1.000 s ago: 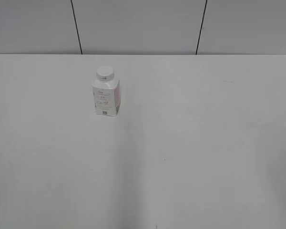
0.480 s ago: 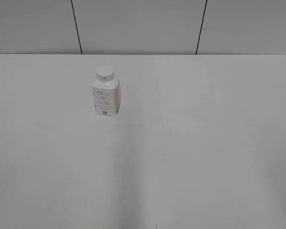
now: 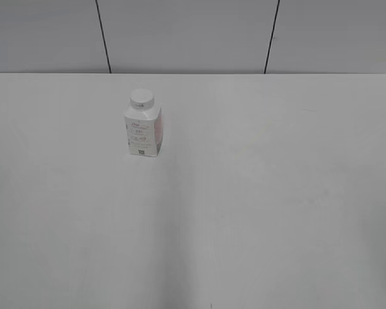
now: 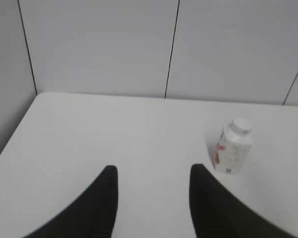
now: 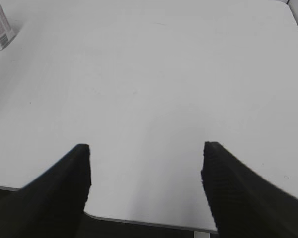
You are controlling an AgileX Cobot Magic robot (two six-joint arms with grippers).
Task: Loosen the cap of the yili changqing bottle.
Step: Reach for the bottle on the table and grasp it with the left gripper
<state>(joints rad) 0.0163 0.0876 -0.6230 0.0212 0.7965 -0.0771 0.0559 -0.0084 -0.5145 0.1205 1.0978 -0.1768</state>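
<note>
The yili changqing bottle (image 3: 143,133) stands upright on the white table, left of centre in the exterior view, with its white cap (image 3: 142,98) on top. In the left wrist view the bottle (image 4: 232,153) and cap (image 4: 240,125) stand ahead and to the right of my left gripper (image 4: 154,171), which is open and empty, well short of the bottle. In the right wrist view only the bottle's lower corner (image 5: 0,27) shows at the top left. My right gripper (image 5: 145,148) is open and empty above the table's near edge. Neither gripper shows in the exterior view.
The white table (image 3: 257,193) runs back to a grey panelled wall (image 3: 193,32). The table's left edge (image 4: 10,144) shows in the left wrist view and its near edge (image 5: 139,220) in the right wrist view.
</note>
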